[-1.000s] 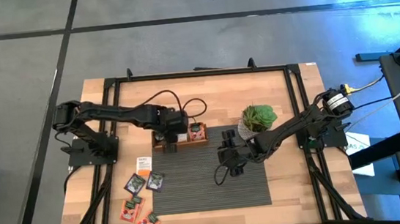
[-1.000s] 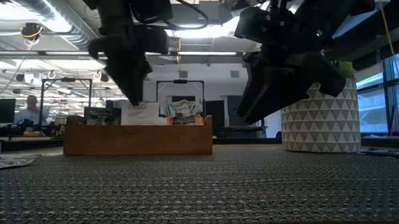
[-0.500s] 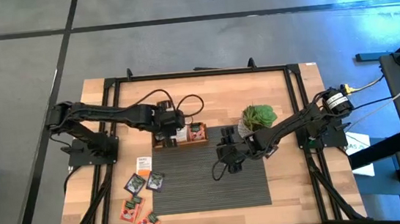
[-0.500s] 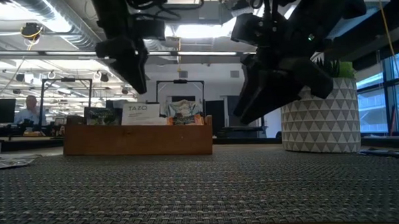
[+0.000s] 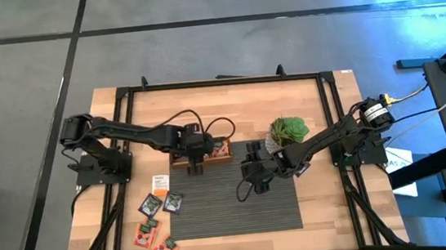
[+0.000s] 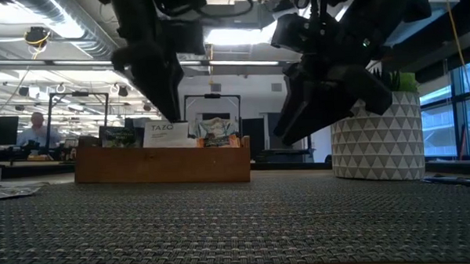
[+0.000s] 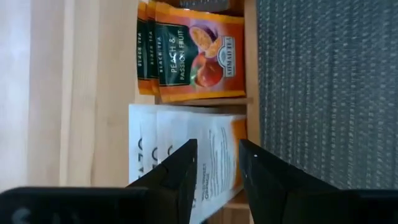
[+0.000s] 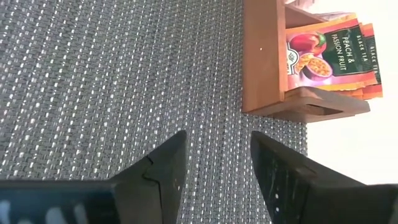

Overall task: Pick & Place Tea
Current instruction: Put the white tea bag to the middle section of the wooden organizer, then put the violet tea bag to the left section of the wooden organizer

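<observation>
The wooden tray (image 5: 223, 156) (image 6: 162, 164) stands at the mat's far edge, with white sachets (image 7: 211, 149) in its middle compartment and orange-red ones (image 7: 199, 53) (image 8: 329, 50) at its end. Several more sachets (image 5: 156, 217) lie flat on the bare wood near the table's left-front corner: one white (image 5: 160, 183), two dark, the others orange-red. My left gripper (image 7: 217, 165) (image 6: 168, 111) hangs open just above the white sachets in the tray. My right gripper (image 8: 214, 168) (image 5: 253, 179) hovers open over the grey mat, right of the tray.
A potted green plant (image 5: 288, 131) in a white patterned pot (image 6: 376, 139) stands right of the tray, close behind my right arm. The grey woven mat (image 5: 230, 198) covers the table's middle. A black frame runs around the table's edges.
My left gripper stayed above the tray's white sachets, shifting only a little sideways. My right gripper held nearly still over the mat.
</observation>
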### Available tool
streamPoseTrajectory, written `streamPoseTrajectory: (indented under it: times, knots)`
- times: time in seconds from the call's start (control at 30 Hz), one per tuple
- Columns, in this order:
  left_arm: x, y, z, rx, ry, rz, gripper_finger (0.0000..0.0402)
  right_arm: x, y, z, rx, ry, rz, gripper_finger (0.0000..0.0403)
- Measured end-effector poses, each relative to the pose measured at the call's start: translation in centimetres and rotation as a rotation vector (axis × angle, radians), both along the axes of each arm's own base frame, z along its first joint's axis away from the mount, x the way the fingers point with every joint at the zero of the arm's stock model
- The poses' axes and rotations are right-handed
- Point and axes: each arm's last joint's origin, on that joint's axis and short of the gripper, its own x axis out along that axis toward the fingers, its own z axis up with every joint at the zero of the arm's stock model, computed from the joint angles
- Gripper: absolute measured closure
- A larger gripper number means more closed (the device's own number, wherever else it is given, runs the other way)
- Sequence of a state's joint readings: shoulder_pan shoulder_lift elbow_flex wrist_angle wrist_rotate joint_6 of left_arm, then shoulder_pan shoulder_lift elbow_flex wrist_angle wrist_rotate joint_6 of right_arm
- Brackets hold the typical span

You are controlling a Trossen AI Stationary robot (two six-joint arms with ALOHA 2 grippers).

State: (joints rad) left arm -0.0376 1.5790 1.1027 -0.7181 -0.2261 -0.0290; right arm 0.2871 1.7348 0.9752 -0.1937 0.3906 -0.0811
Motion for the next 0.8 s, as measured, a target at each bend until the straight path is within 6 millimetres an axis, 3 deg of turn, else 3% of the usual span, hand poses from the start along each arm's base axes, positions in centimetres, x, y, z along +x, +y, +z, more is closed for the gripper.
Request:
streamPoseTrajectory:
  times: [0.4,0.63,0.8]
  knots:
    - [0.9,0.2,-2.0,0.008,0.056,0.021,0.0287,0.0,0.0,0.0,0.015,-0.007,-0.014,0.0224]
    - [-1.0,-0.8,1.8,-0.094,-0.087,0.003,0.0287,0.0,0.0,0.0,0.02,-0.008,-0.02,0.0224]
    - [-3.4,-2.4,2.1,-0.163,-0.253,0.026,0.0287,0.0,0.0,0.0,0.032,-0.012,-0.035,0.0224]
